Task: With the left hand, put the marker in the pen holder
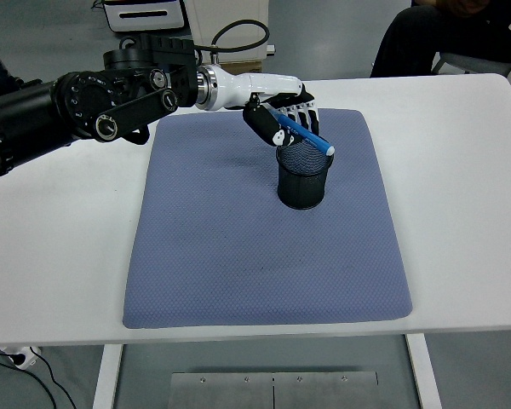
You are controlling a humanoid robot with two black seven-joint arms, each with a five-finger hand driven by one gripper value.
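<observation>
Marker (300,135) is gripped in the curled fingers of the left robot hand (281,123), tilted, its pale tip held over the far-right rim of the pen holder (304,177). The robot hand is poised just above the holder's rear-left rim. The holder is stood upright on the blue mat (266,230), toward the mat's far edge. Bare mat is left in front of the holder and to both sides; beyond it the white counter (460,204) is seen. A seated person (443,38) is seen past the counter's far-right edge.
</observation>
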